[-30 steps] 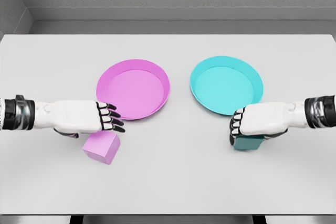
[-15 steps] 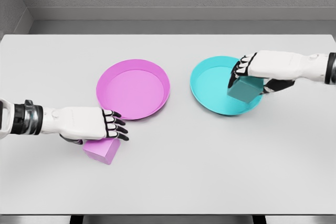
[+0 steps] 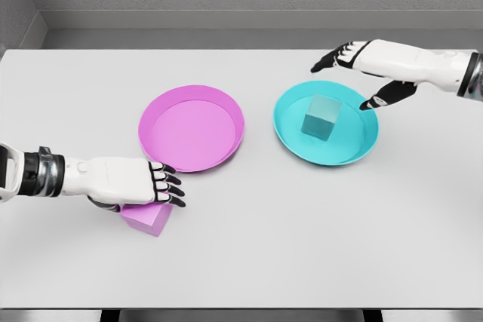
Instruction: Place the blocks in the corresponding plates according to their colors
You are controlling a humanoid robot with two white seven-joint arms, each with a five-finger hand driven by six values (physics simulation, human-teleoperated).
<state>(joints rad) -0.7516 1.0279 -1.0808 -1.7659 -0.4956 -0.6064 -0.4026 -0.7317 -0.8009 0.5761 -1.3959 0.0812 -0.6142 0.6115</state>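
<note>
A teal block [image 3: 321,118] lies inside the teal plate [image 3: 290,138], right of centre on the table. Above the plate's far rim hovers my right hand [image 3: 347,84], open with its fingers spread and holding nothing. The pink plate [image 3: 192,126] sits left of centre with nothing in it. Just in front of its near-left rim a pink block [image 3: 149,219] rests on the table. My left hand [image 3: 155,190] presses down over the block's top, fingers still open and reaching past its right side and the thumb at its left side.
The white table [image 3: 249,262] stretches wide around both plates, with its front edge at the bottom of the view. A grey wall runs behind the far edge.
My right hand carried the teal block up from the table to the teal plate, let it go and opened. My left hand lowered onto the pink block.
</note>
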